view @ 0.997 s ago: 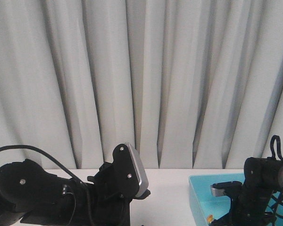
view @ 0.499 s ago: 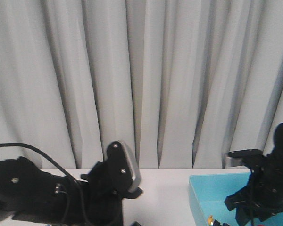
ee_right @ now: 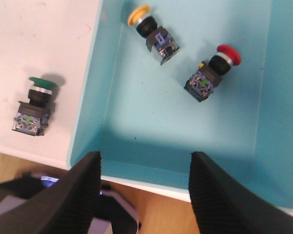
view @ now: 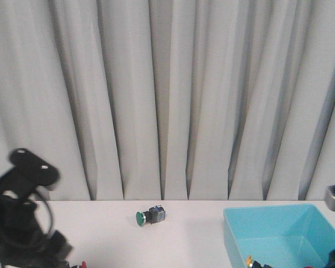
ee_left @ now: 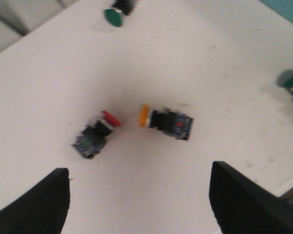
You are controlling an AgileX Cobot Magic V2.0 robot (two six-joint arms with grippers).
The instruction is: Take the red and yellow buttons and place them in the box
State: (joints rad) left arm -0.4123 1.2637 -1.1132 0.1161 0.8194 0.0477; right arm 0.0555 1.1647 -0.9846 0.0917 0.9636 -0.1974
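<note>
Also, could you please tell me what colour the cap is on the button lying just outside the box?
Green cap, clearest in the right wrist view.

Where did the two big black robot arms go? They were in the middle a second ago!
Both arms pulled back. The left arm swung away to the left edge, uncovering the green button on the table. The right arm lifted off the blue box and slid almost out of view. The box and curtain stayed put.
</note>
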